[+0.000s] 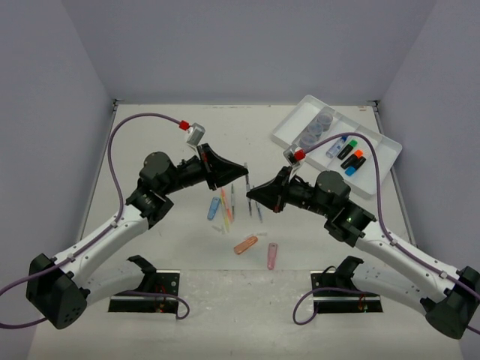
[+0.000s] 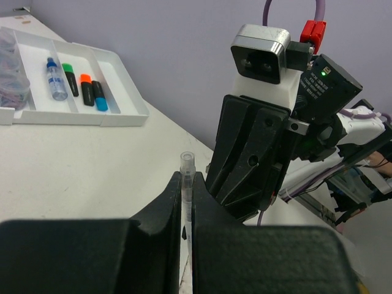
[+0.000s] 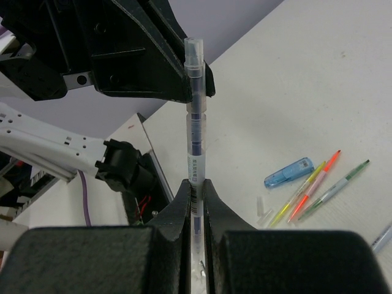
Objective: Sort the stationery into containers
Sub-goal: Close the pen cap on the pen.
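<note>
A thin clear pen (image 1: 247,181) with blue ink hangs in the air over the table's middle, held by both grippers. My left gripper (image 1: 242,169) is shut on its capped end (image 2: 186,168). My right gripper (image 1: 252,193) is shut lower on the same pen (image 3: 195,128). The white divided tray (image 1: 291,116) stands at the back right. It holds grey-blue pots (image 1: 321,124) and black highlighters (image 1: 351,158). It also shows in the left wrist view (image 2: 125,82). Thin pens (image 1: 227,206), a blue capsule (image 1: 214,208), an orange capsule (image 1: 245,244) and a pink capsule (image 1: 272,256) lie on the table.
The blue capsule (image 3: 289,173) and coloured thin pens (image 3: 312,191) lie left of my right gripper. More thin pens (image 1: 256,208) lie beneath the grippers. Two black base plates (image 1: 142,294) (image 1: 346,297) sit at the near edge. Grey walls close in the table on three sides.
</note>
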`<action>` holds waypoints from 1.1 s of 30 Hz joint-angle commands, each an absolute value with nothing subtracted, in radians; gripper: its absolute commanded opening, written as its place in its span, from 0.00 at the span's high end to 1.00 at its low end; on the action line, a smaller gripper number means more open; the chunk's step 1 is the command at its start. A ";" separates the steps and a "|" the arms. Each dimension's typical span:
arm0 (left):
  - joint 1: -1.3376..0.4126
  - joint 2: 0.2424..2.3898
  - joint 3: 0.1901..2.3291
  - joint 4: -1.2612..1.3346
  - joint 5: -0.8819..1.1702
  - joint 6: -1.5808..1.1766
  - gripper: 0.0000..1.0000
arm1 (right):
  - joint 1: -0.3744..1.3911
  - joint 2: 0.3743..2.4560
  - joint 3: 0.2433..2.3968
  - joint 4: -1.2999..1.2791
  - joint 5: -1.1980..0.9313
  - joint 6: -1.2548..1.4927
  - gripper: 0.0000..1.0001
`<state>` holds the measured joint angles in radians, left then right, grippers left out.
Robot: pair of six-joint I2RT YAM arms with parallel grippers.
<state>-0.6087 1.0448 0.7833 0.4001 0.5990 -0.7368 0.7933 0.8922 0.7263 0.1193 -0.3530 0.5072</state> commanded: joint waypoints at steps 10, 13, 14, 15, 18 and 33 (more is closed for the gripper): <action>-0.656 1.067 0.815 0.395 0.635 -0.637 1.00 | 0.793 0.825 0.789 0.206 -0.281 0.523 1.00; -0.657 1.062 0.821 0.374 0.655 -0.598 1.00 | 0.795 0.809 0.807 0.163 -0.276 0.510 1.00; -0.656 1.060 0.827 0.359 0.657 -0.586 0.99 | 0.794 0.805 0.815 0.153 -0.280 0.502 1.00; -0.655 1.057 0.830 0.342 0.658 -0.571 0.96 | 0.793 0.805 0.816 0.145 -0.292 0.497 1.00; -0.656 1.054 0.831 0.329 0.652 -0.555 0.87 | 0.794 0.813 0.823 0.137 -0.331 0.486 1.00; -0.658 1.045 0.830 0.398 0.699 -0.600 0.77 | 0.795 0.859 0.836 0.130 -0.407 0.475 1.00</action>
<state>-0.6514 1.0542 0.8177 0.3786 0.6539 -0.6159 0.7910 0.8630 0.7721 0.0626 -0.3851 0.4884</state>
